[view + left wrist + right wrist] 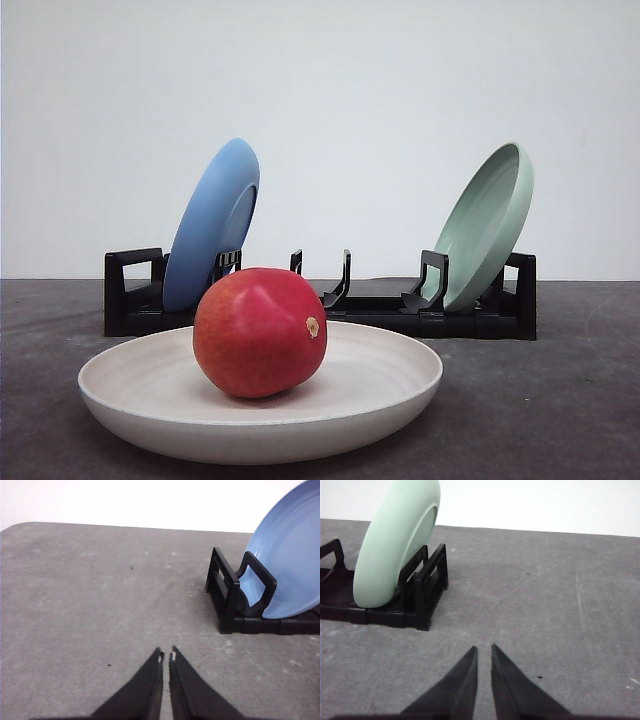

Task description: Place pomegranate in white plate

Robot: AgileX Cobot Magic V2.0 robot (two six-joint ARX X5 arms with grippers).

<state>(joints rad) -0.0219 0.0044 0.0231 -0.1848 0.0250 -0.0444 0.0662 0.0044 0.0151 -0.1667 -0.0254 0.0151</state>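
Note:
The red pomegranate (259,332) rests inside the white plate (380,392), slightly left of its middle, at the front of the table. A small tan stem spot faces right. In the left wrist view my left gripper (166,657) hovers over bare grey table with its black fingers nearly touching and nothing between them. In the right wrist view my right gripper (483,650) is likewise shut over bare table, with only a thin gap between its tips.
Behind the white plate stands a black dish rack (400,310). A blue plate (212,222) leans in its left end and a pale green plate (487,223) leans in its right end. The table is dark grey.

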